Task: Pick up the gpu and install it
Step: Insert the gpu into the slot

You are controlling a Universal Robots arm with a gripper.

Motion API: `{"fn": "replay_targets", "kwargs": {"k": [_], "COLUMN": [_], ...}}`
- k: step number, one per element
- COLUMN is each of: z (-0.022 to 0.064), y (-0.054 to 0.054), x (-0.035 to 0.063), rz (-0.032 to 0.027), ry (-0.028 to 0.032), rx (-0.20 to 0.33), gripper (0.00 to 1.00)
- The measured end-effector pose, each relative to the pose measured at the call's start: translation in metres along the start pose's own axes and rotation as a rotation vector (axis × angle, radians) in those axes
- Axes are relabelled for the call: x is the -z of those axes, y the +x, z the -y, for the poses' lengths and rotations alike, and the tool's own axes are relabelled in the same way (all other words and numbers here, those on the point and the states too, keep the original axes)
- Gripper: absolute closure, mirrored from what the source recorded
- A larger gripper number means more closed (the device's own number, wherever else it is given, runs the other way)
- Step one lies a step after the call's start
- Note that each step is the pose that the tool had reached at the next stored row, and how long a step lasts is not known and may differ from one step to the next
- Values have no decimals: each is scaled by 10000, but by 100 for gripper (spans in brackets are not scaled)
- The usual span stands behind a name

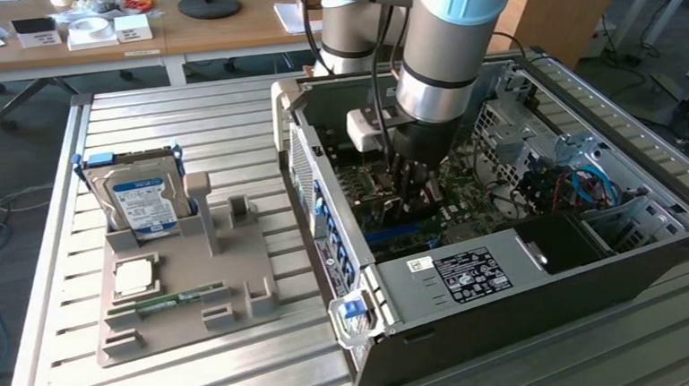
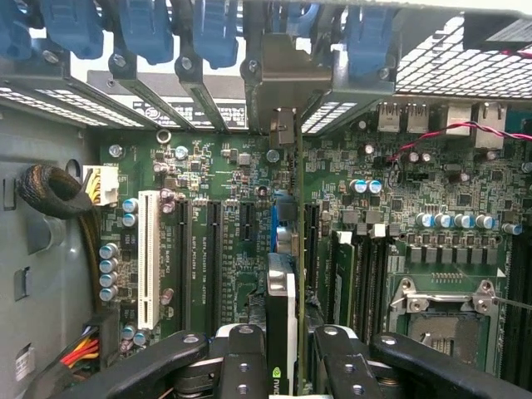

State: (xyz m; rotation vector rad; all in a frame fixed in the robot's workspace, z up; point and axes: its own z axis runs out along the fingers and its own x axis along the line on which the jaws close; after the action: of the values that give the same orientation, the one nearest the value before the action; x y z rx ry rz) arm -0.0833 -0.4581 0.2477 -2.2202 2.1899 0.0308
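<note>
In the wrist view the gpu (image 2: pixel 281 293) stands edge-on between my gripper's two black fingers (image 2: pixel 241 345), so my gripper (image 2: pixel 287 339) is shut on it. The card runs down to the green motherboard (image 2: pixel 216 166) along a blue expansion slot (image 2: pixel 274 223). Its grey metal bracket (image 2: pixel 283 83) sits against the case's rear slot openings. In the exterior view my gripper (image 1: pixel 419 187) reaches down into the open computer case (image 1: pixel 506 282), with the dark gpu (image 1: pixel 408 209) under it against the board.
A grey fixture (image 1: pixel 182 288) on the slatted table at the exterior view's left holds a hard drive (image 1: pixel 141 201), a processor chip (image 1: pixel 134 276) and a green memory stick (image 1: pixel 165 303). Memory modules (image 2: pixel 345 274), an empty processor socket (image 2: pixel 436 320) and cables (image 1: pixel 572 188) crowd the case.
</note>
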Motion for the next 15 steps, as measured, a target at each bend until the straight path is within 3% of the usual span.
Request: {"fn": "replay_targets", "kwargs": {"k": [11,15], "z": [0,0], "y": [1,8], "x": [-27,-29], "rz": [-7,-6], "ry": [-27,-75], "rx": [-15,-17], "gripper": [73,73]}}
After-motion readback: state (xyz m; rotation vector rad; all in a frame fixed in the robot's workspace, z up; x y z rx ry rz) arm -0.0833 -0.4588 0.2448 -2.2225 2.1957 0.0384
